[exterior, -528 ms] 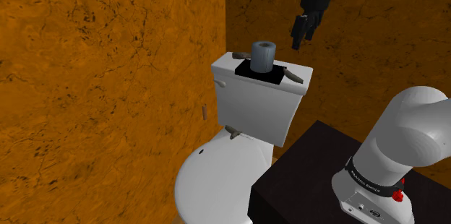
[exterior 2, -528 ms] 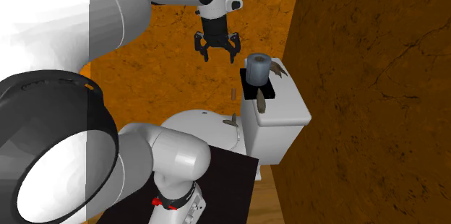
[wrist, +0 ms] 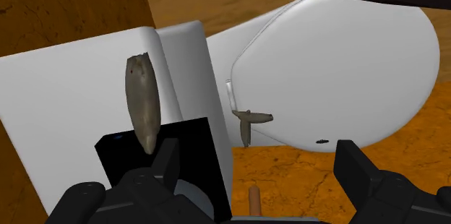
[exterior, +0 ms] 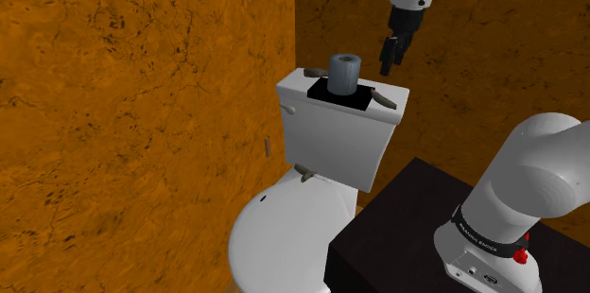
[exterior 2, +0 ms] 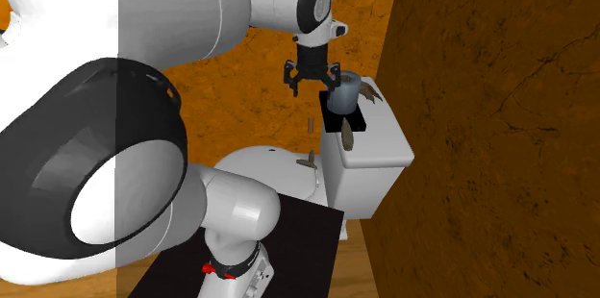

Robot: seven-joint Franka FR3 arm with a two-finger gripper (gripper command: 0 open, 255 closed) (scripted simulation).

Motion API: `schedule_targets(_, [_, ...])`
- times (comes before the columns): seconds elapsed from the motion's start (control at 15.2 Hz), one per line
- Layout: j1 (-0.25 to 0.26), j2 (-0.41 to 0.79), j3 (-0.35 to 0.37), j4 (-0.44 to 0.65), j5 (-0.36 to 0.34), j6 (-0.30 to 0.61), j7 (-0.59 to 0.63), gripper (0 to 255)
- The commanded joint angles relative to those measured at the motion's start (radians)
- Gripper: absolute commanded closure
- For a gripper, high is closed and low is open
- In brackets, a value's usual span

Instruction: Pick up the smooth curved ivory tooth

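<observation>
Clearly the hand (wrist: 259,159) hangs wide open, yet the tooth (wrist: 142,103) lies on the tank lid (wrist: 65,92) off to one side, outside its gap. Descending from here could knock the grey roll (exterior: 343,72) just below; the smooth taper might squirt free.

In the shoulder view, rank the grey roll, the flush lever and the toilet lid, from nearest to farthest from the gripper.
1. Grey roll, on top of the tank, beside the gripper.
2. Flush lever, lower, on the tank's front.
3. Toilet lid, lowest, below the tank.
</observation>
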Motion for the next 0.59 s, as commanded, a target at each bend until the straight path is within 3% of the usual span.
schedule_targets(0.0, [-0.001,0.052,-0.048,-0.001,-0.007,0.044,-0.061,0])
schedule_targets(0.53, [0.021,0.328,-0.222,0.053,0.030,0.213,-0.306,0])
